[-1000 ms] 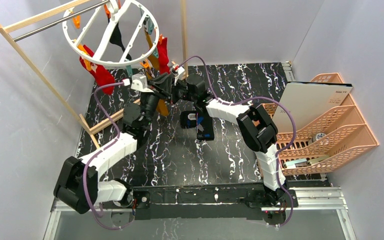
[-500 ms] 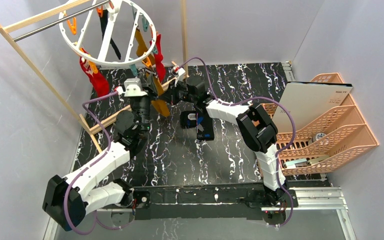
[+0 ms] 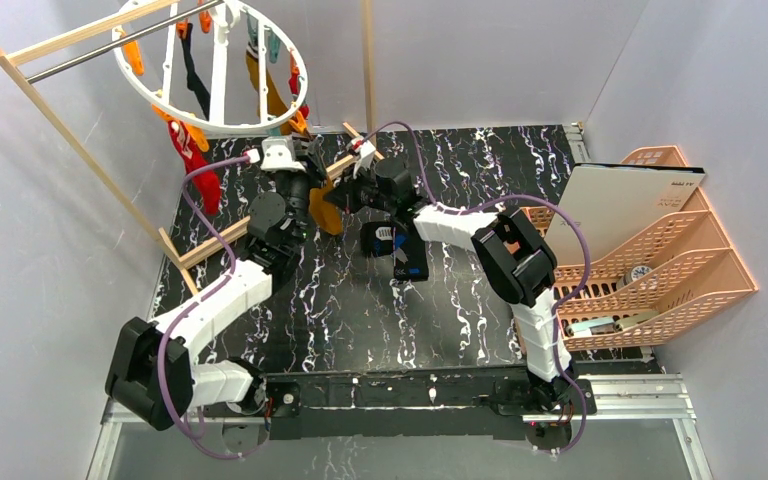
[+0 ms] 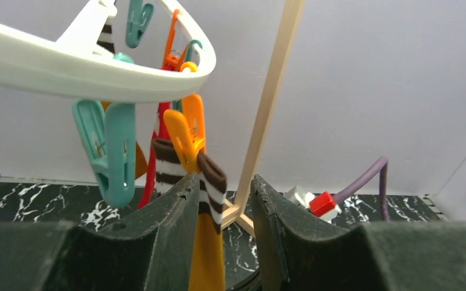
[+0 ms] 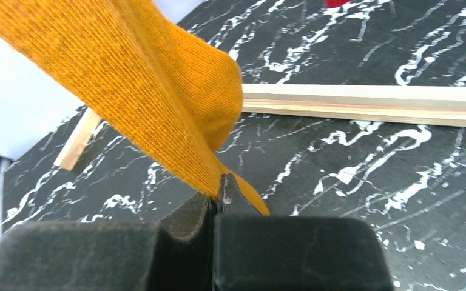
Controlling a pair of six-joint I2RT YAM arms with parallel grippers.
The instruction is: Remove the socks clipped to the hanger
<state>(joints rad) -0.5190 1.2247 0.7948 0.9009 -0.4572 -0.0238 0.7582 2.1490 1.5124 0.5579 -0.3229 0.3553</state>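
Note:
The white ring hanger (image 3: 165,108) hangs at the top left, with red (image 3: 192,158), mustard (image 3: 272,95) and black (image 3: 192,80) socks on its clips. In the left wrist view an orange clip (image 4: 184,138) on the ring (image 4: 67,66) holds a mustard sock (image 4: 209,254) by its brown-and-white striped cuff. My left gripper (image 4: 223,200) is open, with the cuff between its fingers and lying against the left one. My right gripper (image 5: 217,189) is shut on the toe end of this mustard sock (image 5: 158,103), which is stretched taut. In the top view both grippers, left (image 3: 310,168) and right (image 3: 343,196), meet at this sock (image 3: 323,218).
The wooden rack with a metal rod (image 3: 80,140) carries the hanger; its post (image 4: 273,103) and base bar (image 5: 364,100) are close to the grippers. A black and blue sock (image 3: 397,250) lies mid-table. Orange mesh trays (image 3: 660,260) with a white board stand at the right.
The hanger ring has swung left and tilted. My left arm has moved sideways beside the mustard sock's cuff. The right gripper has kept its hold on the sock and pulled slightly lower.

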